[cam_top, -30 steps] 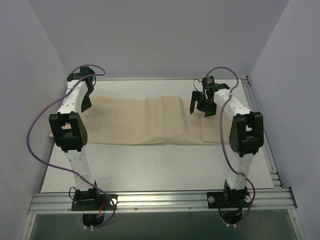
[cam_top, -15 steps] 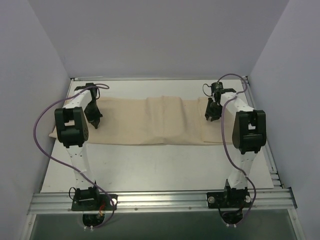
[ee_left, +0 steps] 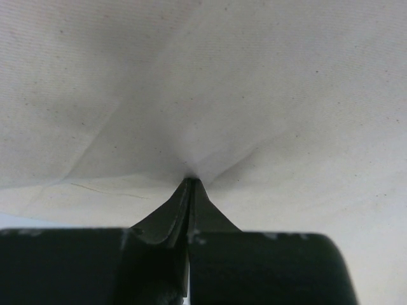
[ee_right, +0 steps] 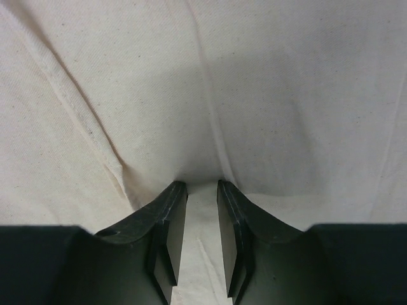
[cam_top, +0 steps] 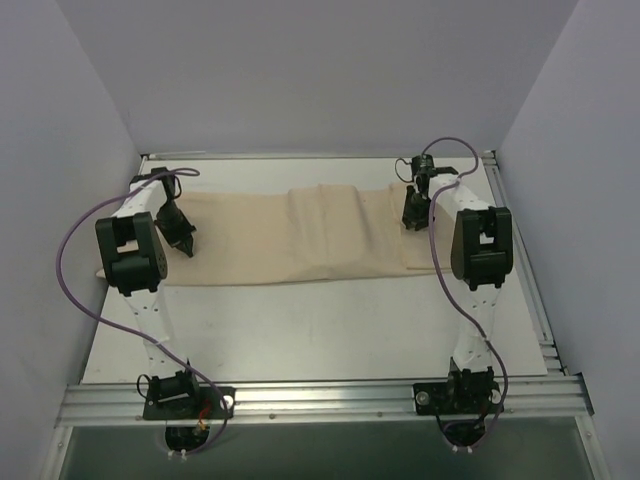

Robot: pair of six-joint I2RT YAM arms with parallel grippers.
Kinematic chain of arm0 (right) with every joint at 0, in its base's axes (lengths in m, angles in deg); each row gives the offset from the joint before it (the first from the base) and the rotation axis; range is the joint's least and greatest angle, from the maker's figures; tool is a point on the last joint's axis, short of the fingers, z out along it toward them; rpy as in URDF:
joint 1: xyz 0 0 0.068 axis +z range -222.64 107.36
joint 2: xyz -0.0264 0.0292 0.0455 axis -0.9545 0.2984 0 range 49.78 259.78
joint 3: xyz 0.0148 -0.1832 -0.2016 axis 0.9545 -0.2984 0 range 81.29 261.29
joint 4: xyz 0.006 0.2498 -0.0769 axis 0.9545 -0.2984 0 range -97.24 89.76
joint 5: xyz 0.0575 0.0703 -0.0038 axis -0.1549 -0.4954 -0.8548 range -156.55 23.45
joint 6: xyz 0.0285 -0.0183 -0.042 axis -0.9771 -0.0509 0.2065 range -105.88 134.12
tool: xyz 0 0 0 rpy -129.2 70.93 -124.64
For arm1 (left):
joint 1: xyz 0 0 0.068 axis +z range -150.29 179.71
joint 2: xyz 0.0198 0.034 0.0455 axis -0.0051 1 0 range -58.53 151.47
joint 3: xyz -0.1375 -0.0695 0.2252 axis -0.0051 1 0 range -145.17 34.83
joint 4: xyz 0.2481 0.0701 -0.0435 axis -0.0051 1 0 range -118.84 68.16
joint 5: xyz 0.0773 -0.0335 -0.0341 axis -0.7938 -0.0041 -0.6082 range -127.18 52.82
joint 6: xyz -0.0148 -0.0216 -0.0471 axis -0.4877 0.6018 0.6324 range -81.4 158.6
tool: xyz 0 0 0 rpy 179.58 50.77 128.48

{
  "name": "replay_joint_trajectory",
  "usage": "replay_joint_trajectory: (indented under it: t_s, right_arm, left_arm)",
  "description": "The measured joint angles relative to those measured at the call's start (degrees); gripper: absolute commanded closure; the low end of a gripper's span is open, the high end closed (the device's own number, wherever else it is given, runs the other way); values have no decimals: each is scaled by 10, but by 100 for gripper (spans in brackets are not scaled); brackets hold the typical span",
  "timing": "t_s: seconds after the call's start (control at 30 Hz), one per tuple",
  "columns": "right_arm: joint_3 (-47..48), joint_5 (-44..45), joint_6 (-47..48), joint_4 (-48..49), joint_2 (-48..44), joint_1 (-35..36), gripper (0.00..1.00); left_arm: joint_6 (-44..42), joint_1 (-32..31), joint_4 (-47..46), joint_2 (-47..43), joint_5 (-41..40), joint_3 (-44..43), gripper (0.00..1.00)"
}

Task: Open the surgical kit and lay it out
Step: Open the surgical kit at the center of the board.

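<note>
Overhead, wrap (cam_top: 290,240): tan cloth, a long band lying left to right across the far half of the table (cam_top: 300,330); a raised fold crosses its middle.
Left gripper (cam_top: 184,238): down on the left end of the wrap.
Left gripper, wrist view (ee_left: 190,183): jaws fully closed, tips together, with a pinch of wrap (ee_left: 254,95) caught between them; creases fan out from the pinch.
Right gripper (cam_top: 415,214): down on the right end of the wrap, toward its far edge.
Right gripper, wrist view (ee_right: 202,185): jaws drawn in to a narrow gap, with a thicker fold of wrap (ee_right: 286,95) filling it; the cloth puckers toward the tips, and a hemmed edge runs diagonally on the left.
Arms: both reach forward from the near edge of the table, purple cables (cam_top: 75,250) looping beside them.
Inside of wrap: cannot tell, covered by cloth.
</note>
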Motion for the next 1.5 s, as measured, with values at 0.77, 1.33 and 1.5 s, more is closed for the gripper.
replay_joint_trajectory:
  t_s: [0.77,1.33,1.5]
  right_arm:
    - [47,89,26,-21,8,79,36]
    - [57,180,31,-20,37,78,60]
    - [59,201,31,-33,37,51,90]
  left_arm:
    - [-18,1,0,-1,5,-4,98]
    - [-21,0,-3,-1,7,-3,98]
    - [-20,0,-5,-2,9,-1,98]
